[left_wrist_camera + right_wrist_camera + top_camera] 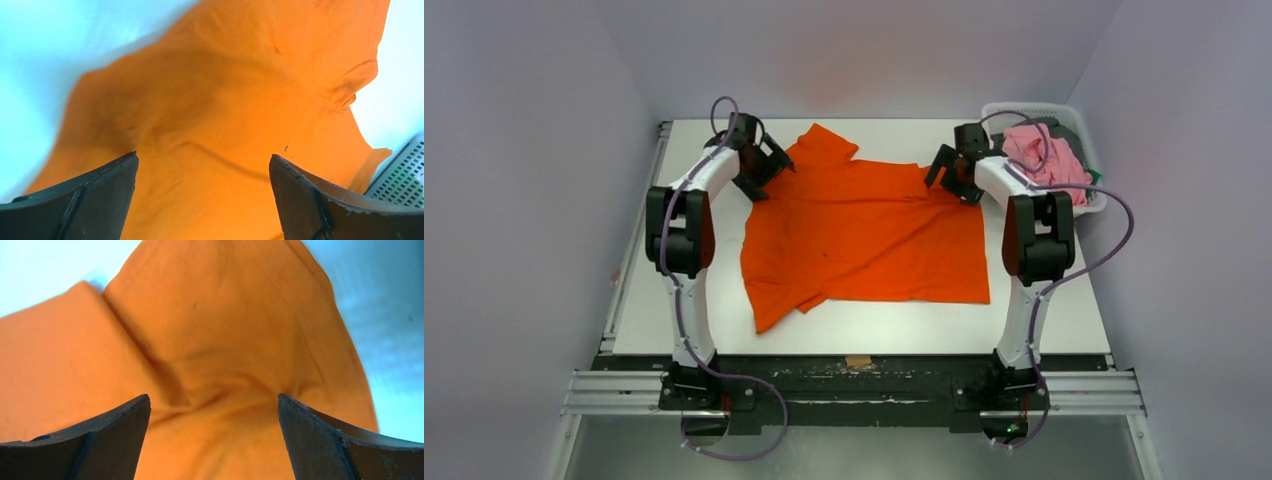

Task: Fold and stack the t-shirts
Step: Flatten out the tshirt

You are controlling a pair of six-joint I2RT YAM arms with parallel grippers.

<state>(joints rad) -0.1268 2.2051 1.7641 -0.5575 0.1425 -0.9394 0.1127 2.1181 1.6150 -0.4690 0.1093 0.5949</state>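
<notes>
left gripper (pixel 769 165): jaws set wide apart, nothing gripped, over the shirt's 10 o'clock sleeve | orange t-shirt (pixel 874 235): one, spread at table (pixel 674 310) centre | right gripper (pixel 946 170): jaws set wide apart, nothing gripped, at the shirt's 1 o'clock edge | pink t-shirt (pixel 1039 150): one, bundled in basket (pixel 1024 107) at 2 o'clock

The orange t-shirt (pixel 864 235) lies spread out and lightly wrinkled just left of the basket (pixel 1027 107) - 1 sleeve juts from its far-left corner, another flap from its near-left. The pink t-shirt (pixel 1036 150) sits crumpled inside the basket - heaped above the rim.
</notes>
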